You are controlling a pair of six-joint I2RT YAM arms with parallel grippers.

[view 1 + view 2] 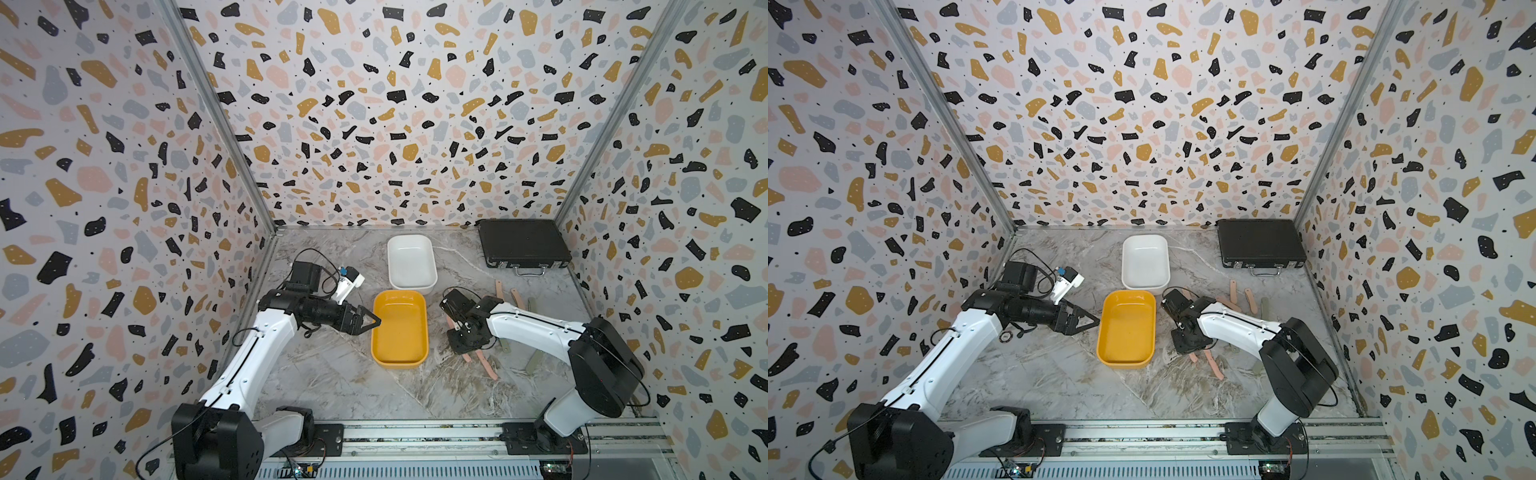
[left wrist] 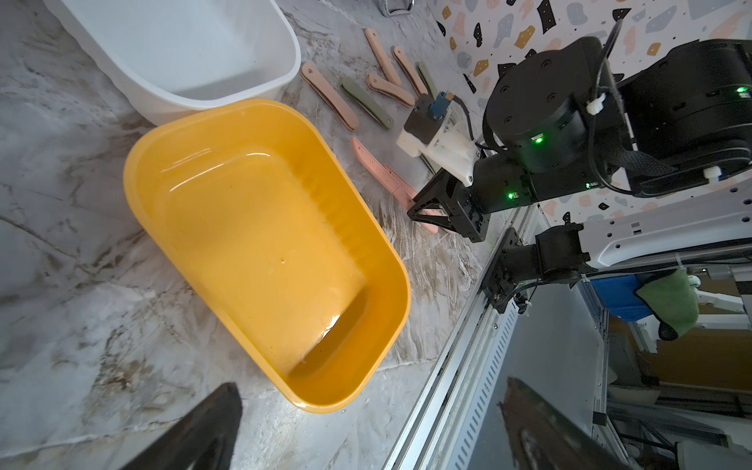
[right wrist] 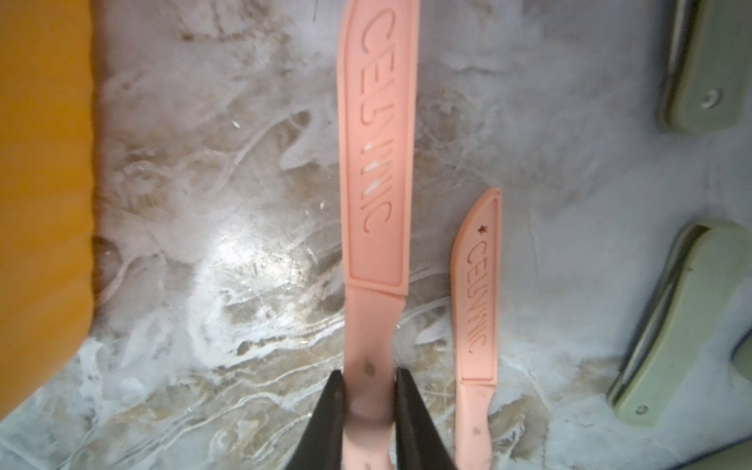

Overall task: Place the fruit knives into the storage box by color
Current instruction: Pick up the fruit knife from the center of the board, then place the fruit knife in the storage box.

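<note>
My right gripper point(image 3: 369, 378) is shut on the handle of a long pink fruit knife point(image 3: 378, 162), whose blade stretches out over the marble. Another pink knife point(image 3: 478, 293) lies parallel beside it, and two green knives point(image 3: 683, 325) lie further off. In a top view the right gripper point(image 1: 459, 338) points down, just right of the yellow storage box point(image 1: 400, 365). The white storage box point(image 1: 411, 286) stands behind the yellow one. Both boxes look empty. My left gripper point(image 1: 372, 322) is open and holds nothing, at the yellow box's left rim. More pink knives point(image 2: 329, 95) and green knives point(image 2: 368, 103) lie to the right of the boxes.
A closed black case point(image 1: 521, 245) with a metal handle sits in the back right corner. Patterned walls close in three sides, and a metal rail point(image 1: 415, 440) runs along the front. Loose knives point(image 1: 516, 297) are scattered under and behind the right arm.
</note>
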